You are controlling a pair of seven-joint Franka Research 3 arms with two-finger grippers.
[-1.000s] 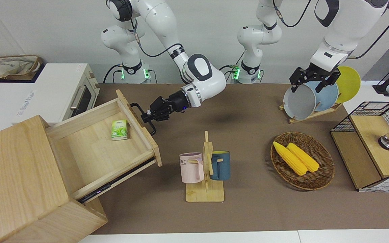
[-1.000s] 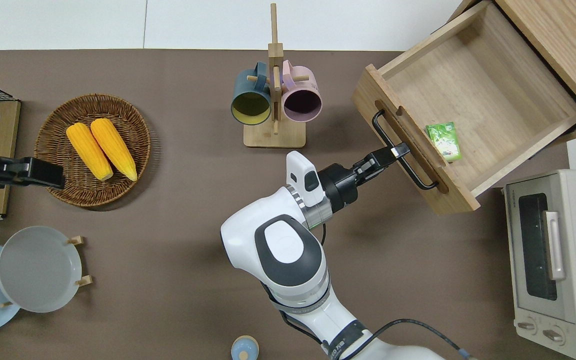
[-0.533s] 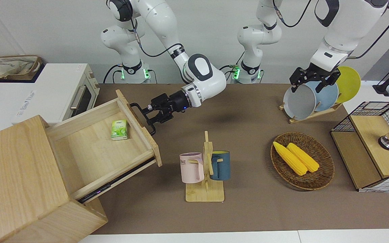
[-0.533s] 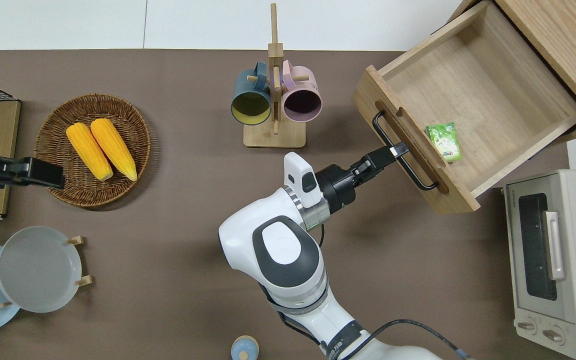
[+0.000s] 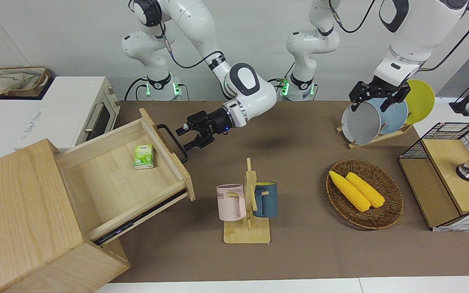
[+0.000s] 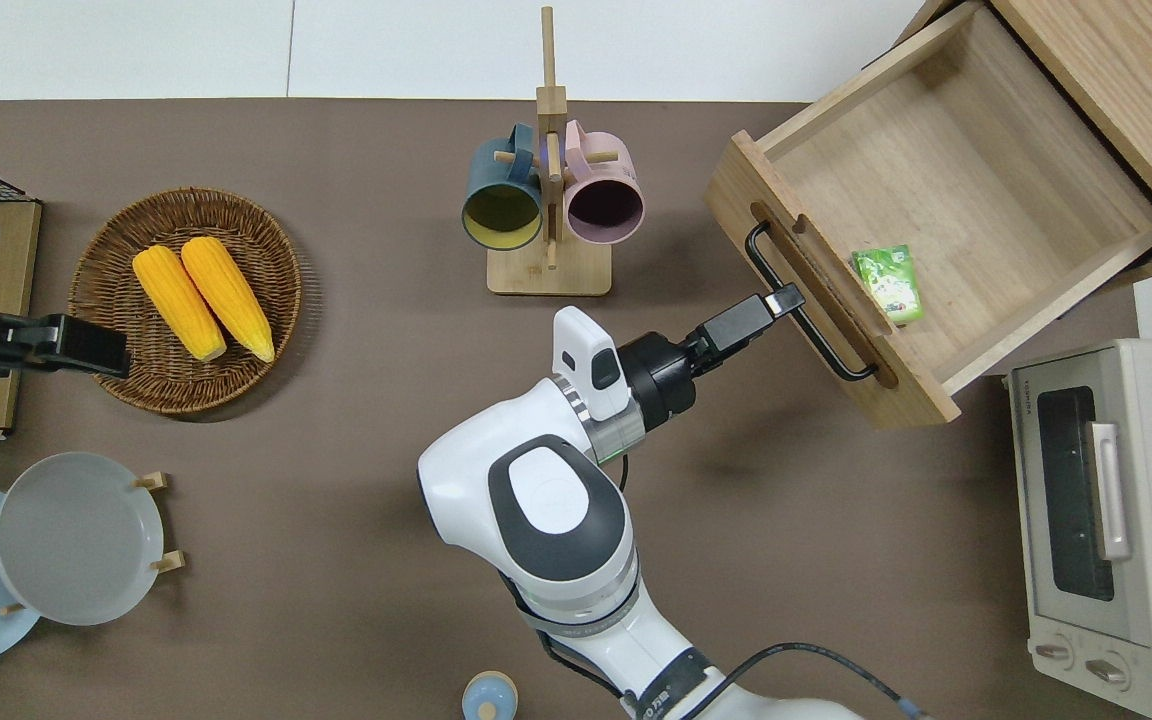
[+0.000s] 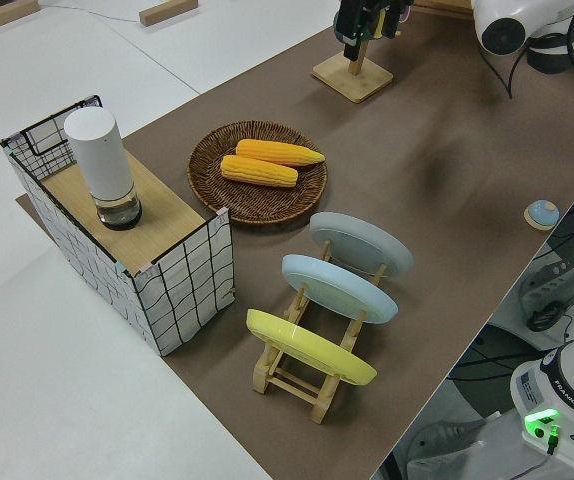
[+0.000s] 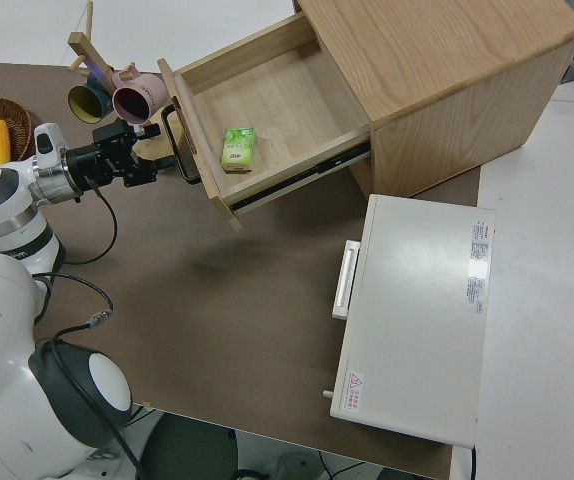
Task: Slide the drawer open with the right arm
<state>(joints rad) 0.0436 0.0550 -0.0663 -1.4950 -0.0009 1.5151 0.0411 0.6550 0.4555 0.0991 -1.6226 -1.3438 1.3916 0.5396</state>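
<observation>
My right gripper [image 5: 188, 138] has its two fingers spread apart and holds nothing. It sits just beside the black loop handle [image 5: 172, 142] of the drawer [image 5: 124, 175], on the side toward the left arm's end of the table. In the front view I see a slim gap between the fingertips and the bar, while in the overhead view the upper finger tip [image 6: 786, 298] looks to be right at the bar, so I cannot tell for sure whether it touches. The right arm [image 6: 556, 500] reaches in low across the brown table mat [image 5: 299, 252], its wrist showing a small blue light.

The drawer is pulled well out of the pale wooden cabinet [image 5: 23, 228] at the right arm's end of the table, and its front panel is angled toward the middle of the mat. Inside it, a small green carton [image 5: 143, 156] lies close to the front panel, on the side nearer to the robots. The white toaster oven [image 5: 67, 110] stands beside the cabinet, nearer to the robots.

Toward the middle of the mat, farther from the robots than my gripper, a wooden mug stand [image 5: 249, 211] carries a pink mug [image 5: 231, 202] and a dark blue mug [image 5: 265, 199]. Further toward the left arm's end, a wicker basket [image 5: 385, 217] holds two ears of corn [image 5: 356, 189]. The left arm [image 5: 405, 40] is parked.
</observation>
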